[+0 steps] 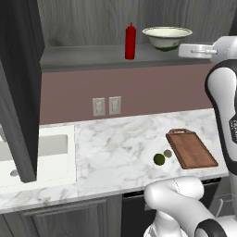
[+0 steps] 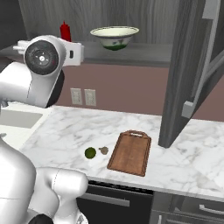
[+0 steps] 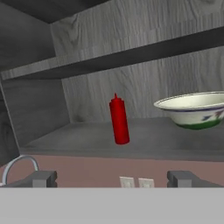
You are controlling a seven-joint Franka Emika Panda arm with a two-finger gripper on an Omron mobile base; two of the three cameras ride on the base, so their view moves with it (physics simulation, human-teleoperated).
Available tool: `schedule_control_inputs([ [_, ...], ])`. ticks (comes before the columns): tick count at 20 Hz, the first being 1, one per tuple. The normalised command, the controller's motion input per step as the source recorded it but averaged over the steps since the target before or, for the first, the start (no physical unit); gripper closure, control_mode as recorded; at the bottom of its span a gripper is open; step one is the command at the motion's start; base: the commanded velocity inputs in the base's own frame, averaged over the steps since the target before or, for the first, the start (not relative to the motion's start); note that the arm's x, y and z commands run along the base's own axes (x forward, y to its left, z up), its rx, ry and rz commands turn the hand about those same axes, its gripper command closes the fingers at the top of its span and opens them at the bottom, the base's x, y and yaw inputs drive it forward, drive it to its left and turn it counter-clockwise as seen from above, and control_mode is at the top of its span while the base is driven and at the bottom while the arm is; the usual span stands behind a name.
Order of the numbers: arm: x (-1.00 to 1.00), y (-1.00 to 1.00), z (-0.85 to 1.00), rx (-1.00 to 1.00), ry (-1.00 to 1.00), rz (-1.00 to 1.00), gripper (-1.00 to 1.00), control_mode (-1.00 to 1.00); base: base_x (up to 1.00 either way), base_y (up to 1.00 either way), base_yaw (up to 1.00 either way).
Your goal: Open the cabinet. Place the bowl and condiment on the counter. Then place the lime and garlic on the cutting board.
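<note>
The cabinet (image 1: 88, 58) stands open, its doors (image 2: 188, 65) swung out. On its lower shelf the red condiment (image 1: 130, 41) (image 3: 119, 120) stands upright, with the cream bowl (image 1: 166, 37) (image 2: 114, 36) (image 3: 194, 109) to its right. My gripper (image 3: 113, 179) is open and empty, held level in front of the shelf edge, apart from both; its hand (image 1: 196, 50) sits left of the bowl. On the counter (image 1: 115, 148) the lime (image 1: 159, 159) (image 2: 90, 152) and garlic (image 1: 167, 153) (image 2: 104, 150) lie beside the left edge of the cutting board (image 1: 191, 149) (image 2: 130, 152).
A white sink (image 1: 51, 152) is set into the counter at left, with its faucet (image 3: 17, 166) low in the hand view. Two wall outlets (image 1: 106, 105) sit on the pink backsplash. The open right door hangs over the counter's right part.
</note>
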Motion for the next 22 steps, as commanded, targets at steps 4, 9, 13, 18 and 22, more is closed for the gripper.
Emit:
schedule_control_inputs([
  [4,0.20,0.06,0.00,0.00,0.05,0.00,-1.00,-1.00,0.00,0.00,0.00],
  [9,0.23,0.07,0.00,0.00,0.06,0.00,-1.00,-1.00,0.00,0.00,0.00],
  [13,0.18,0.06,0.00,0.00,0.01,0.01,-1.00,-1.00,0.00,0.00,0.00],
  [18,0.10,0.10,0.00,0.00,0.00,0.02,-1.00,-1.00,0.00,0.00,0.00],
  [22,0.01,0.14,0.00,0.00,0.00,0.01,-1.00,-1.00,0.00,0.00,0.00],
])
